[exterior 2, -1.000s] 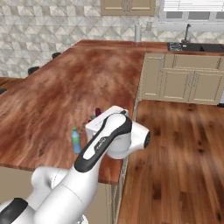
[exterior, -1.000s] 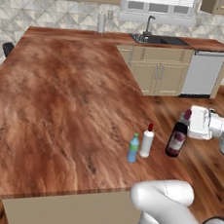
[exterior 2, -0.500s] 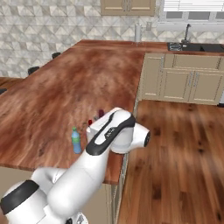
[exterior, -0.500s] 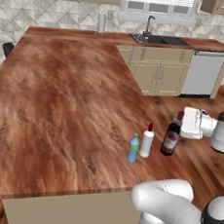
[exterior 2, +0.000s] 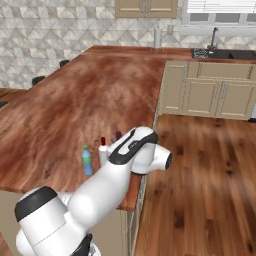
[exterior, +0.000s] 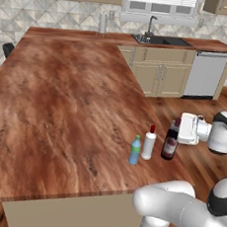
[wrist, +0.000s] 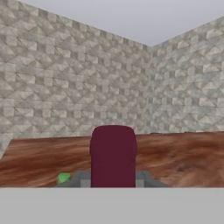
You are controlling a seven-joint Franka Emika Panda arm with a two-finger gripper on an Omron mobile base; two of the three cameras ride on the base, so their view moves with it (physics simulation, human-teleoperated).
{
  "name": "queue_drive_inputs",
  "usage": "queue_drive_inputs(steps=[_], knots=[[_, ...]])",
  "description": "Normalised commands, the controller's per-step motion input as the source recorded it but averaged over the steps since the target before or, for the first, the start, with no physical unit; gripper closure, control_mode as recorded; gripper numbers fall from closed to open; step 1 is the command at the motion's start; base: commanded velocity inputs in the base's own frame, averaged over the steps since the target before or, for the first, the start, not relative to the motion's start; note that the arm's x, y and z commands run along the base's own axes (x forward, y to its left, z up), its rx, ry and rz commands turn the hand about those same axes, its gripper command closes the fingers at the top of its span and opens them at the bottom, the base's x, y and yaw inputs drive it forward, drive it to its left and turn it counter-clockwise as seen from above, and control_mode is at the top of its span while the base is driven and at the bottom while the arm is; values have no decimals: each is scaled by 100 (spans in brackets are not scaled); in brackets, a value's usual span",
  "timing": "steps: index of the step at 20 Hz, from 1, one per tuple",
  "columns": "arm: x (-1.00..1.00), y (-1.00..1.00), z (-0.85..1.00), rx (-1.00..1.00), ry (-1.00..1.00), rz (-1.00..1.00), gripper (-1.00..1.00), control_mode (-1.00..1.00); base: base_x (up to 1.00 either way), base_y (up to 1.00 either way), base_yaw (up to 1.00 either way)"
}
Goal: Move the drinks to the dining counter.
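Since a second ago we see the arm carry the wine bottle (exterior: pixel 170 143) in from the counter's right edge toward the other two bottles; it now stands over the wood, just beside them.

Dining counter (exterior: pixel 62 105): very wide, bare wood running off toward 9 and 12 o'clock in the left base view, so plenty of open room there. The three bottles sit near its lower right edge, floor beyond at 3 o'clock.

Wine bottle: upright, long axis vertical, cap up, at 3 o'clock of the white bottle (exterior: pixel 148 144). In the hand view its dark red cap (wrist: pixel 113 153) sits dead centre between the finger tips.

Gripper (exterior: pixel 179 128): jaws drawn nearly together, clamped on the wine bottle's neck.

White bottle and blue-green bottle (exterior: pixel 135 151): both upright, side by side, blue-green one at 8 o'clock of the white
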Motion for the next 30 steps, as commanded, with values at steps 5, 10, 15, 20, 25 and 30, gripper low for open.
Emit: queue_drive_inputs(steps=[5,10,15,20,25,30], knots=[[26,-5,-30,-1,0,0,100,-100,0,0,0],[25,-12,-25,0,0,0,100,-100,0,0,0],[21,-17,-23,0,0,0,100,-100,0,0,0],[8,-6,-22,0,0,0,100,-100,0,0,0],[0,0,-25,0,-2,0,-100,-100,0,0,0],[-1,8,-22,0,-2,0,-100,-100,0,0,0]])
